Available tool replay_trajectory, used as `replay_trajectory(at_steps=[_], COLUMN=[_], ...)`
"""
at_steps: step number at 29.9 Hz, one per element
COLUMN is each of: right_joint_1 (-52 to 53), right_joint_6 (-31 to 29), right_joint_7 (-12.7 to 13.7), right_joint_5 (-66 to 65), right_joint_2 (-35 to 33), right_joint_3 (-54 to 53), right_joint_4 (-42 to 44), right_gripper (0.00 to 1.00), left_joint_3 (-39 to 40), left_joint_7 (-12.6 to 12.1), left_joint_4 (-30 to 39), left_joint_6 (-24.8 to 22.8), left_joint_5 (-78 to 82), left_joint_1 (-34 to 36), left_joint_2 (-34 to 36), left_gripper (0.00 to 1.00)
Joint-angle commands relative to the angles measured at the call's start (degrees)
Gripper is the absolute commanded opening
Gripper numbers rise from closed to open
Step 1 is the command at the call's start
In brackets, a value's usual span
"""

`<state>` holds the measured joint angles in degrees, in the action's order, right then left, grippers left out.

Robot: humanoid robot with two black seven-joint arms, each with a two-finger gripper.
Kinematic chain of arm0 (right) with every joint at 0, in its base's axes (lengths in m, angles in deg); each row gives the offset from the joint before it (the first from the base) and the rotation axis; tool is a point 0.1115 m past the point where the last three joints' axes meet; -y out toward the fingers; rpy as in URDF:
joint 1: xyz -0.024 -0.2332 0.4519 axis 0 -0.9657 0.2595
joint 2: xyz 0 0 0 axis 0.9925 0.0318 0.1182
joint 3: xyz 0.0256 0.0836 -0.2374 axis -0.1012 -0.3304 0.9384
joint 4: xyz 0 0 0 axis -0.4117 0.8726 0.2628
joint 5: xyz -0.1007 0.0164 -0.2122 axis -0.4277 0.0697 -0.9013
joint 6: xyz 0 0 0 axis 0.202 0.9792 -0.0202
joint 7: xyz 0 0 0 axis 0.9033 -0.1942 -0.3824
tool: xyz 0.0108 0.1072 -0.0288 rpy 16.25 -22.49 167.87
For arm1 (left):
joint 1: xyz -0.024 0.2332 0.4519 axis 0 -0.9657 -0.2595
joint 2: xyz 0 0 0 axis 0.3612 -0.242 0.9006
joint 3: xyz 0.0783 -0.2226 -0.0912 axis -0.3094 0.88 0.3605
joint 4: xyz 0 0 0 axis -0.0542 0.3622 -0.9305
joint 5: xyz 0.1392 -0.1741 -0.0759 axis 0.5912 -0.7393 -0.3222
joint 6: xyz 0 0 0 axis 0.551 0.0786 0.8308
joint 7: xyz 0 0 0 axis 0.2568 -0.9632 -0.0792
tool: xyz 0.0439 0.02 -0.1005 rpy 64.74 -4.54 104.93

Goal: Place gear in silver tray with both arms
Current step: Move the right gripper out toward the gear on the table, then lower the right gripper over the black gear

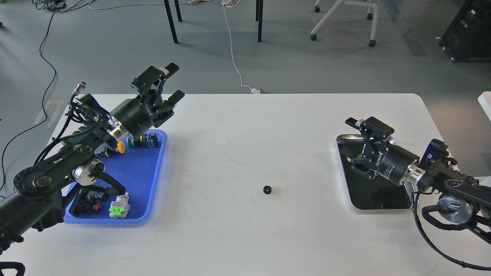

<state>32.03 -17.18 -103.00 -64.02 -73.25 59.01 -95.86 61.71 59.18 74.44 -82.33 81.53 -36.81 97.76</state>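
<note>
Gear (pixel 267 189) waits untouched at lower centre of the white surface (pixel 245 126).
Left hand (pixel 171 82) and right hand (pixel 352 141), both released and empty; next, one likely descends to grasp it for the silver tray (pixel 378 199), right.

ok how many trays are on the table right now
2. The blue plastic tray lies at the table's left, holding small parts, under the left arm. The silver tray lies at the right, partly hidden by the right gripper. No other tray shows.
</note>
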Motion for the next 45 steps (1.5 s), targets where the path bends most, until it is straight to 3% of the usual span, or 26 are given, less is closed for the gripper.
replay_trajectory(at_steps=[1,5,8,10,17,21,29,38,45], right_joint_1=[10.39,24.89,34.82,40.1,50.58,53.05,53.14,52.17,51.73], right_joint_6=[0.04,0.13,0.56,1.35,10.4,13.13,17.7,20.43,20.87], right_joint_7=[0.0,0.0,0.0,0.0,0.0,0.0,0.0,0.0,0.0], right_joint_5=[-6.73,-14.64,-21.31,-25.18,-30.74,-31.0,-31.0,-30.56,-30.3], right_joint_2=[0.0,1.31,6.39,9.91,24.32,31.79,38.84,39.02,39.02], right_joint_3=[11.62,25.69,36.23,42.56,56.72,63.32,70.54,73.53,73.79], right_joint_4=[-0.11,-0.11,-0.11,-0.11,0.68,2.17,2.26,2.44,2.35], right_gripper=[0.97,0.97,0.97,0.97,0.97,0.97,0.94,0.92,0.82], left_joint_3=[2.08,5.23,7.52,7.97,8.06,8.06,8.14,8.41,9.64], left_joint_7=[0.01,0.01,-4.51,-5.57,-5.66,-5.66,-5.75,-5.75,-5.93], left_joint_4=[0.07,0.07,0.07,0.07,0.25,0.25,0.25,0.25,0.33], left_joint_6=[-1.74,-5.17,-5.53,-5.53,-5.53,-5.44,-5.35,-5.26,-5.35], left_joint_5=[-3.16,-9.58,-13.62,-15.04,-15.31,-15.31,-15.31,-15.31,-15.22], left_joint_1=[-2.75,-3.8,-4.16,-4.16,-4.16,-4.16,-4.25,-4.42,-5.83], left_joint_2=[1.17,1.08,1.0,1.0,1.0,1.0,0.56,0.47,0.47], left_gripper=[0.98,0.98,0.98,0.98,0.98,0.98,0.98,0.98,0.98])
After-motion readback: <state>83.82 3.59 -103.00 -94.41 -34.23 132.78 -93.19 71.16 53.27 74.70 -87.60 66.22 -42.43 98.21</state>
